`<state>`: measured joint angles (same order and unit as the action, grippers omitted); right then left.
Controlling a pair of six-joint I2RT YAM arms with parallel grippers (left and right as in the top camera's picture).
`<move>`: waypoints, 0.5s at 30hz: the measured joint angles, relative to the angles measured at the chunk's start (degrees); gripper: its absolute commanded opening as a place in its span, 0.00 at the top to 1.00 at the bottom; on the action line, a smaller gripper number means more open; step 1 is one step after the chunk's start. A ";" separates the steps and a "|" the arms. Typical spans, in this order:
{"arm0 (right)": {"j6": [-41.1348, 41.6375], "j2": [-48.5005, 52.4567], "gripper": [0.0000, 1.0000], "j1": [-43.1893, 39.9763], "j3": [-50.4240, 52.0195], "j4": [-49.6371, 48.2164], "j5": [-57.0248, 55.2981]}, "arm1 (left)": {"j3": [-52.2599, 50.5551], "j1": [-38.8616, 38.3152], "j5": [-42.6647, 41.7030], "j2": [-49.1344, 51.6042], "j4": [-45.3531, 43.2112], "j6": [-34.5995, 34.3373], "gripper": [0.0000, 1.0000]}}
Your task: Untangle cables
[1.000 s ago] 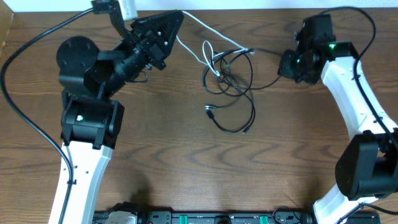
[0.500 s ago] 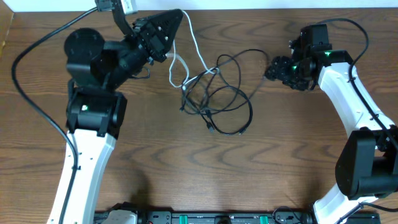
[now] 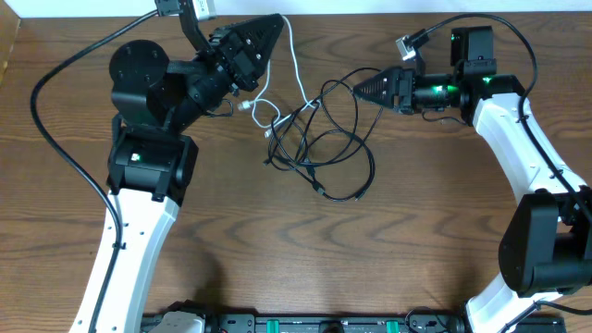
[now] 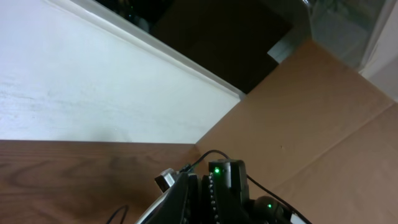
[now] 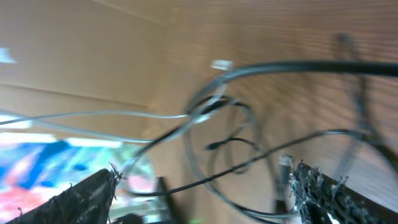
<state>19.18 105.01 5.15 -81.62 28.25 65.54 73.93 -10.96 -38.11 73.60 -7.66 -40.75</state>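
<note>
The cables lie tangled at the table's middle: black loops [image 3: 319,139] and a thin white cable [image 3: 298,65], whose plug end [image 3: 245,104] rests left of the loops. My left gripper [image 3: 276,22] is at the back edge, shut, and the white cable runs down from its tip. In the left wrist view its fingers [image 4: 200,193] are pressed together. My right gripper [image 3: 363,88] points left at the tangle's upper right loop. In the right wrist view it is open [image 5: 205,186], and a black strand [image 5: 298,65] and the white cable [image 5: 93,115] cross blurred ahead of its spread fingers [image 5: 320,190].
The wooden table [image 3: 277,240] ends at a white wall [image 4: 93,81] just behind the left gripper. A brown cardboard panel [image 4: 323,124] stands beyond the right arm. A metal rail [image 3: 305,324] runs along the front edge. Thick black arm wires [image 3: 55,139] arc at the left.
The right gripper went from shut to open, let go of the black cable and swung to point left at the tangle. The tangle slid left. The left arm shifted slightly right.
</note>
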 measured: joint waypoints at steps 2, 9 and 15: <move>2.32 0.00 0.11 0.72 0.00 -1.38 2.23 | 0.00 -0.90 1.44 0.02 -0.04 0.00 0.93; 9.18 0.00 0.18 9.38 0.00 -2.25 1.36 | 0.00 -2.51 8.37 0.22 0.39 0.00 0.93; 16.11 0.00 0.18 13.22 0.00 -2.86 -5.18 | 0.00 -2.51 11.13 1.31 0.63 0.00 0.93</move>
<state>35.29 105.01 18.37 -81.62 25.39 60.36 73.93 -13.47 -26.98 74.91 -7.03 -40.75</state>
